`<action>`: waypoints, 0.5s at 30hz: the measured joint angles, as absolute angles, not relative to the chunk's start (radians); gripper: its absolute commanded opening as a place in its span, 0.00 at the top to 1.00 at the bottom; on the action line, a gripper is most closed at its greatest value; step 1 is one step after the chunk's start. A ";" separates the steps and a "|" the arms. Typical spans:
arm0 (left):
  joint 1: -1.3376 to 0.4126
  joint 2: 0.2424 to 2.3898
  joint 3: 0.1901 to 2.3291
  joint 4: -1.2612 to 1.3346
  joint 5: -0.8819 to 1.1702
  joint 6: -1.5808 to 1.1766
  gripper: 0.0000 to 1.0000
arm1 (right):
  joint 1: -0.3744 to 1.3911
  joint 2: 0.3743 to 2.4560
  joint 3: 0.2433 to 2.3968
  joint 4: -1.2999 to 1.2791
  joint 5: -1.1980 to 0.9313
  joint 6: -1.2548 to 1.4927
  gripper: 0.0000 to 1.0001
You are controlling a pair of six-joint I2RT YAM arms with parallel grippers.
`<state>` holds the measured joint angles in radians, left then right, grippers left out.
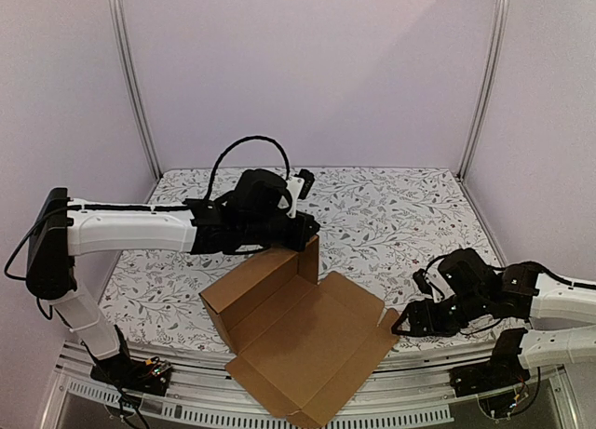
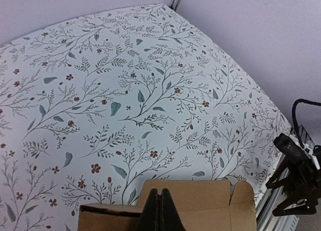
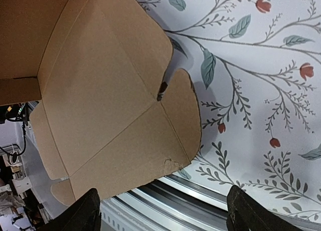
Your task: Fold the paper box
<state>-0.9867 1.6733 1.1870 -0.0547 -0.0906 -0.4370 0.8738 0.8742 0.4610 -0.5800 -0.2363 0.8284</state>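
Left gripper is seen with fingers pressed together, tips set at the top edge of the upright rear panel of the paper box (no cardboard is visible between the fingers, so a prop or push is judged more likely than a pinch). The panel is thereby braced near vertical, which is judged to be the point of the placement: one wall is steadied while the rest is worked. Right gripper is spread wide with nothing between the fingers, hovering just beside the rounded side flap at the box's right edge, apparently lined up to take that flap. The box is found at the near edge of the floral table, between the arms, with base and front lid lying flat and partly overhanging the front rail, and the left wall raised. Folding is judged to be at an early stage.
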 measured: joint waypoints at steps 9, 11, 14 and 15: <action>-0.987 1.673 1.179 -0.038 -0.091 -0.437 1.00 | 0.874 0.884 0.346 -0.457 -0.302 1.019 0.27; -0.987 1.673 1.178 -0.038 -0.090 -0.437 1.00 | 0.874 0.912 0.337 -0.409 -0.302 1.047 0.28; -0.987 1.673 1.178 -0.037 -0.091 -0.437 1.00 | 0.878 0.967 0.334 -0.339 -0.301 1.073 0.29; -0.987 1.673 1.178 -0.037 -0.091 -0.437 1.00 | 0.879 0.981 0.334 -0.319 -0.301 1.078 0.29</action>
<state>-0.9867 1.6733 1.1778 -0.0368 -0.0906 -0.4374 0.8795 0.9813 0.3344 -0.3187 -0.3008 1.0779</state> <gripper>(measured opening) 0.005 0.717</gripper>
